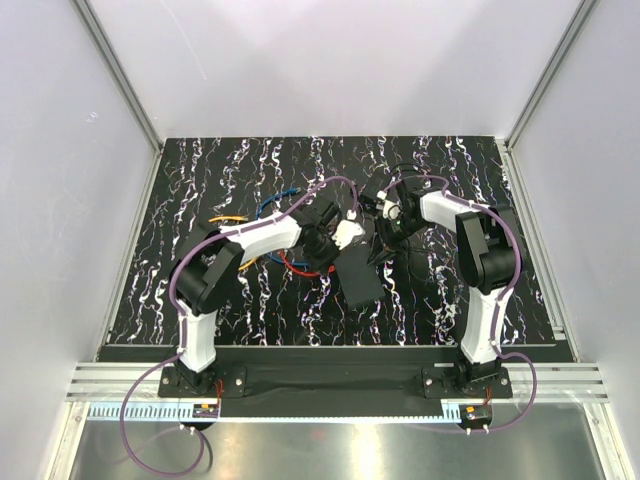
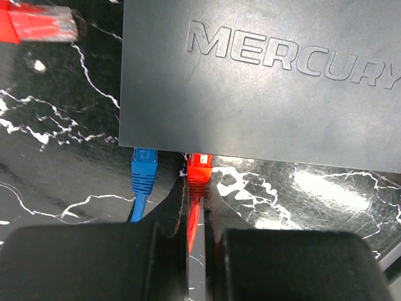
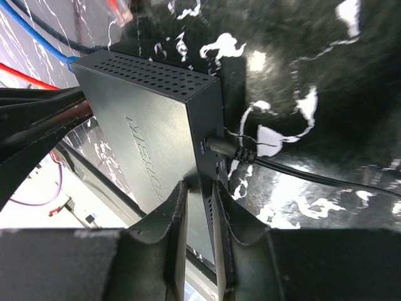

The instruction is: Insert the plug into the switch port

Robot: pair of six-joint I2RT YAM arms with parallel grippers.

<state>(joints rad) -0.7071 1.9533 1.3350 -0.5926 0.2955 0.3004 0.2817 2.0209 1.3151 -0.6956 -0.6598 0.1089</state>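
left end effector: pinched shut on tail of red plastic plug | plug: straight ahead of fingertips, nose at near edge of flat matte black rectangular switch box, just right of blue plug; switch port hidden | right end effector: clamped narrow on box corner | box on black marbled worktop

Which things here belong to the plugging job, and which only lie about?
For the job: switch; red plug at its edge; left pincer holding that plug; right pincer clamping the switch.
Not needed now: blue plug; loose red plug; black cord; orange cable.
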